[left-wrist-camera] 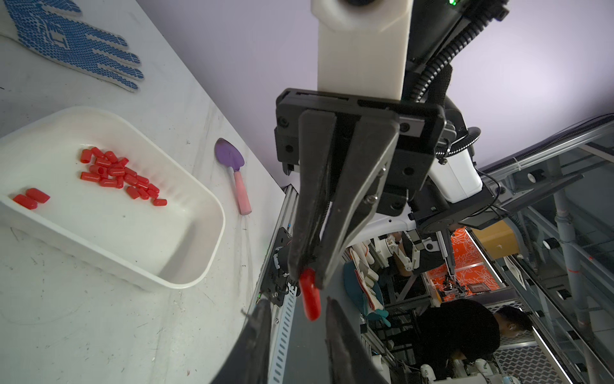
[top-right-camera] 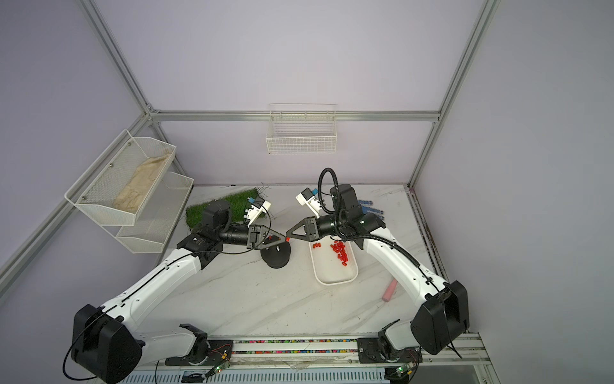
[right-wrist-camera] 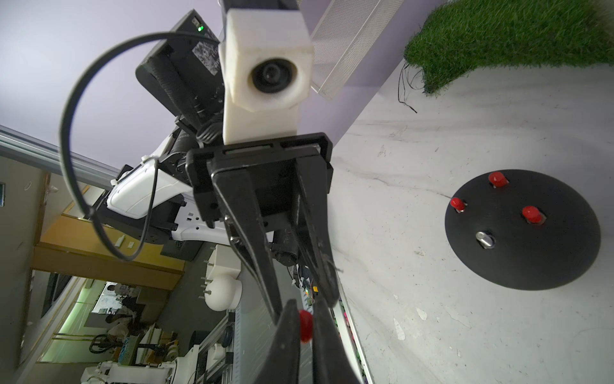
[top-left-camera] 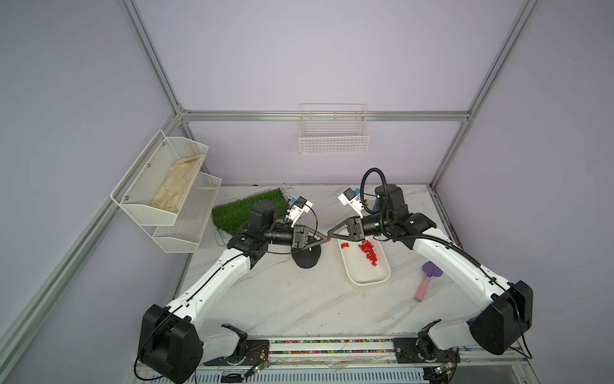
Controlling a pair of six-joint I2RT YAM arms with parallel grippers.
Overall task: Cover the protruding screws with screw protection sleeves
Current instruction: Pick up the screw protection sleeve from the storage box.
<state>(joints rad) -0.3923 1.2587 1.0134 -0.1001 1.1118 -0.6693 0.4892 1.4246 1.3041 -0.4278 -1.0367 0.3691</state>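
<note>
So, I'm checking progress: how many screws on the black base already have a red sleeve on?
3, in the right wrist view: one sleeve diagonally across from the bare screw, another and a third flanking it on the black base. None looks hidden.

Right gripper (right-wrist-camera: 306, 306) pinches red sleeve (right-wrist-camera: 305, 327); left gripper (right-wrist-camera: 304, 312) opposite, fingers spread just outside. Black dome base (right-wrist-camera: 551, 262) on marbled table (right-wrist-camera: 415, 199): three red-capped screws (right-wrist-camera: 533, 214), one bare silver screw (right-wrist-camera: 485, 239). Grass mat (right-wrist-camera: 515, 36) beyond.
</note>
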